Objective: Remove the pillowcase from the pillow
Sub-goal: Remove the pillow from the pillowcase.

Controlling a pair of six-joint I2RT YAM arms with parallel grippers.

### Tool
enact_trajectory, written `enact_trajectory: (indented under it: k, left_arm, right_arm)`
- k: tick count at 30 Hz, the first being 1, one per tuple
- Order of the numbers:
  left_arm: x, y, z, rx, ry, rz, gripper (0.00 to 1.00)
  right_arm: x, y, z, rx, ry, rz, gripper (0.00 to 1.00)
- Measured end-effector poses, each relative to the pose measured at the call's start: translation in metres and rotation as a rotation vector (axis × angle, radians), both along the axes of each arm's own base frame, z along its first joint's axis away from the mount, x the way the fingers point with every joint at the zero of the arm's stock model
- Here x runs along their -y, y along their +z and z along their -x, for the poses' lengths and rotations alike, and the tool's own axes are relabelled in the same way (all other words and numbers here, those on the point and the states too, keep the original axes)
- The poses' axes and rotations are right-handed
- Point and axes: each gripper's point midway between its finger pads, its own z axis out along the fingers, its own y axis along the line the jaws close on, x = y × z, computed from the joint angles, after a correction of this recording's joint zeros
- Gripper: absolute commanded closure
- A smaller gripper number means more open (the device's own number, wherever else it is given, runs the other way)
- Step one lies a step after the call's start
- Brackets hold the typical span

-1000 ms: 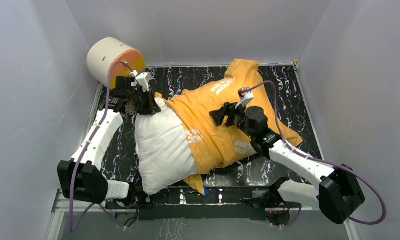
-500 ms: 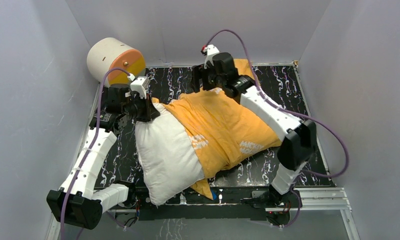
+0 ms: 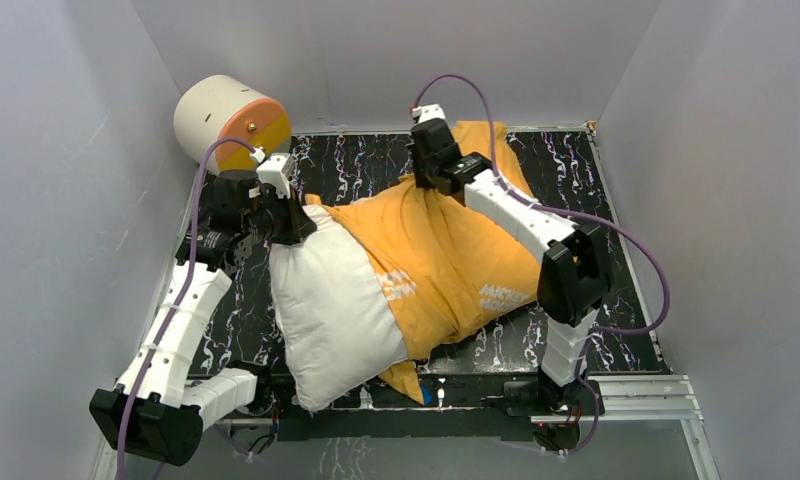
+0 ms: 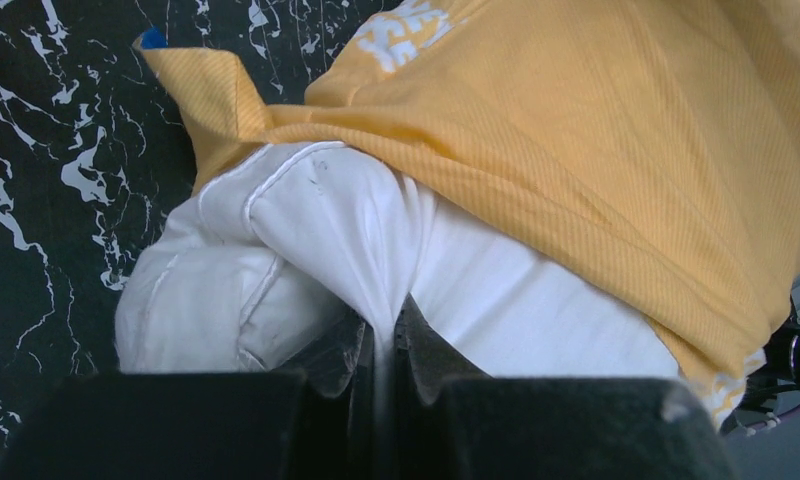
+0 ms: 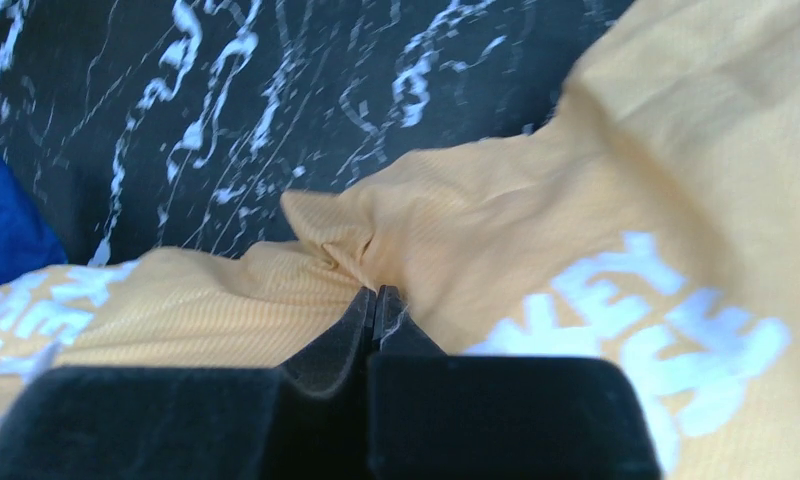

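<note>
The white pillow (image 3: 326, 300) lies across the black marbled table, its left half bare. The orange-yellow pillowcase (image 3: 446, 250) with white lettering covers its right half. My left gripper (image 3: 298, 215) sits at the pillow's far left corner. In the left wrist view this gripper (image 4: 386, 315) is shut on a pulled-up fold of the pillow (image 4: 316, 210), and the pillowcase (image 4: 596, 130) hem lies just beyond. My right gripper (image 3: 426, 185) is at the pillowcase's far edge. Seen from the right wrist, it (image 5: 376, 292) is shut on a puckered pinch of the pillowcase (image 5: 496, 210).
A cream cylinder with an orange end (image 3: 231, 122) stands at the far left corner. Grey walls close in the table (image 3: 576, 180) on three sides. A patch of blue fabric (image 5: 6, 230) shows at the left edge of the right wrist view.
The right arm swung from the middle of the pillowcase to its far edge and shut its jaws on the fabric there. The left gripper kept its hold on the pillow corner.
</note>
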Motion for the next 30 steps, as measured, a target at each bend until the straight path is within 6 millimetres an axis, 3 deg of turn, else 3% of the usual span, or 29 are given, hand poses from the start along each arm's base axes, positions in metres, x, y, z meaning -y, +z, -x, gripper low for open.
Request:
enact_trajectory:
  k: [4, 7, 9, 12, 18, 22, 25, 28, 30]
  left_arm:
    - [0.000, 0.012, -0.003, 0.054, 0.015, 0.006, 1.00]
    - [0.001, 0.017, -0.005, 0.079, 0.019, 0.011, 1.00]
    - [0.001, 0.017, -0.005, 0.079, 0.019, 0.010, 1.00]
    - [0.000, 0.013, -0.004, 0.073, 0.018, 0.005, 1.00]
    - [-0.005, 0.009, 0.001, 0.059, 0.017, -0.014, 1.00]
    - [-0.006, 0.008, 0.003, 0.059, 0.010, -0.021, 1.00]
    - [-0.006, 0.008, 0.003, 0.060, 0.007, -0.023, 1.00]
    - [-0.006, 0.008, 0.003, 0.060, 0.006, -0.024, 1.00]
    - [-0.006, 0.008, 0.003, 0.060, 0.007, -0.025, 1.00]
  right_arm:
    - [0.040, 0.021, -0.016, 0.026, -0.101, -0.045, 1.00]
    - [0.054, 0.026, -0.020, 0.021, -0.135, -0.065, 0.99]
    - [0.054, 0.026, -0.020, 0.008, -0.122, -0.083, 0.91]
    - [0.048, 0.027, -0.015, -0.022, -0.069, -0.130, 0.71]
    - [0.037, 0.053, -0.005, -0.052, 0.061, -0.274, 0.41]
    - [0.002, 0.077, 0.013, -0.053, 0.192, -0.338, 0.18]
    - [-0.039, 0.083, 0.039, -0.053, 0.315, -0.337, 0.13]
    - [-0.077, 0.067, 0.063, -0.091, 0.413, -0.290, 0.16]
    - [-0.095, 0.040, 0.077, -0.132, 0.444, -0.223, 0.31]
